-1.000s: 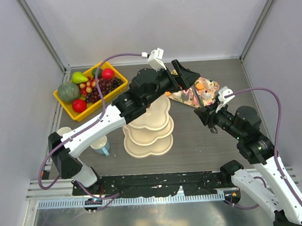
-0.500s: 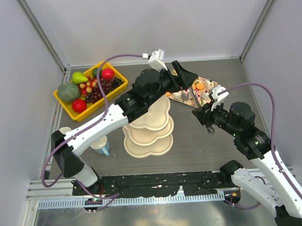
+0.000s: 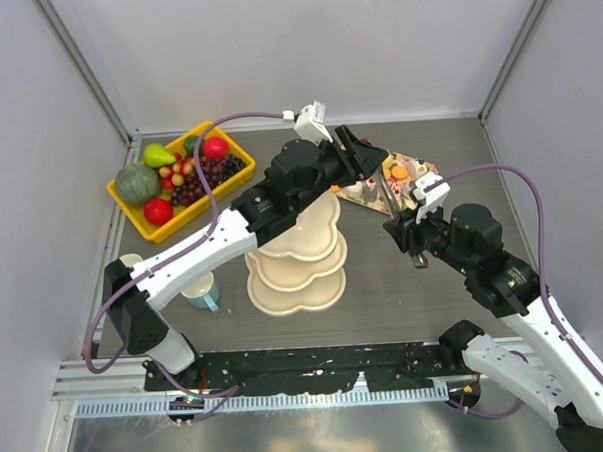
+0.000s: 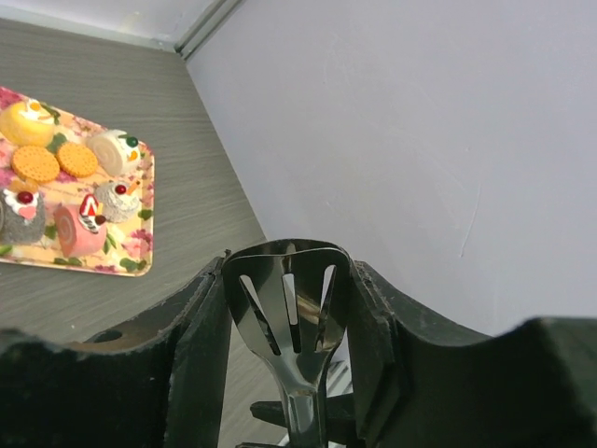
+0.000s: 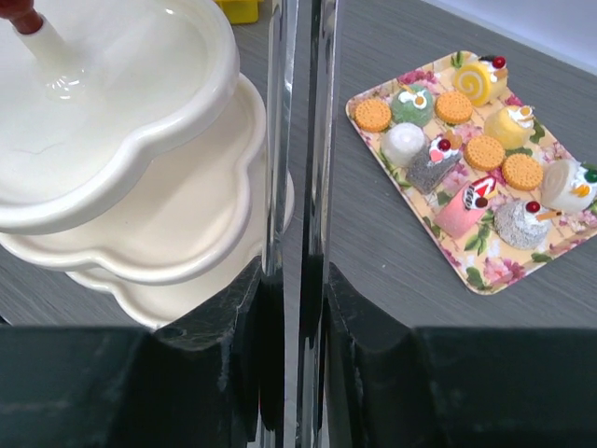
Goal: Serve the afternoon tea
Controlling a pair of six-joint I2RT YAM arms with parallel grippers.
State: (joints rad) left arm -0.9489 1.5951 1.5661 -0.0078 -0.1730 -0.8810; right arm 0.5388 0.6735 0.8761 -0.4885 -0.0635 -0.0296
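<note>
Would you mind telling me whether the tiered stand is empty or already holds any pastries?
Empty where visible: the stand shows bare cream tiers, and the pastries lie on the floral tray. Lower tiers are partly hidden.

We read the stand (image 5: 140, 140) as smooth, glossy cream, either glaze or plastic. Slotted tongs (image 4: 289, 299): polished, mirror-bright metal. Counter (image 5: 373, 261): matt dark wood grain. Yellow bin (image 3: 164, 232): smooth plastic. Floral tray (image 5: 485, 273): printed, low sheen.
</note>
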